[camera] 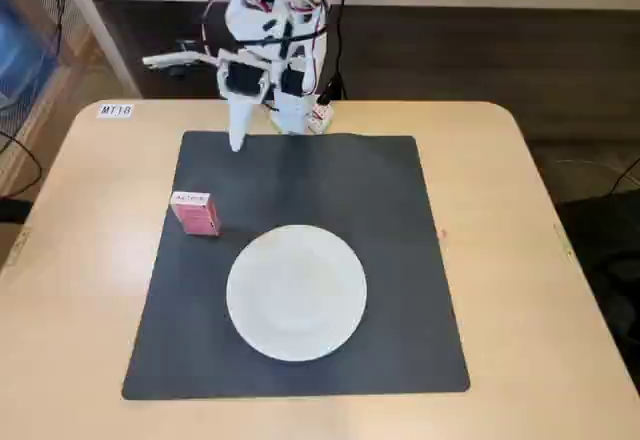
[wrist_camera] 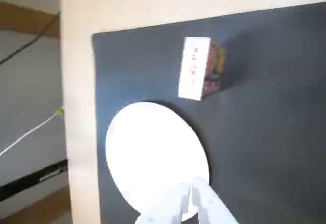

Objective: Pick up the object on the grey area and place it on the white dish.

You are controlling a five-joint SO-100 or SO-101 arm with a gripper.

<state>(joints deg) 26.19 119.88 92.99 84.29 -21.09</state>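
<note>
**Reach not yet begun: box waiting on the mat, plate empty**

Pink box [camera: 195,211] is sitting on the grey mat [camera: 400,210], left of centre in the fixed view, just up and left of the white plate [camera: 296,292] and apart from its rim. We are seeing the same layout in the wrist view: the box [wrist_camera: 197,68] in the upper middle of the frame, the plate [wrist_camera: 155,155] below it, both on the mat [wrist_camera: 270,107]. Nothing is lying on the plate.

We are holding the arm [camera: 270,50] folded at the top of the fixed view, at the far edge of the bench [camera: 510,160], well apart from the box. Our tool [wrist_camera: 191,206] is peeking in at the bottom of the wrist view, holding nothing; whether it is open or closed we cannot tell.

We are judging the task to be at its first step, the approach. Next we are needing to carry the tool toward the left side of the mat, open it over the box, line the jaws across the narrower faces, and come down.
</note>
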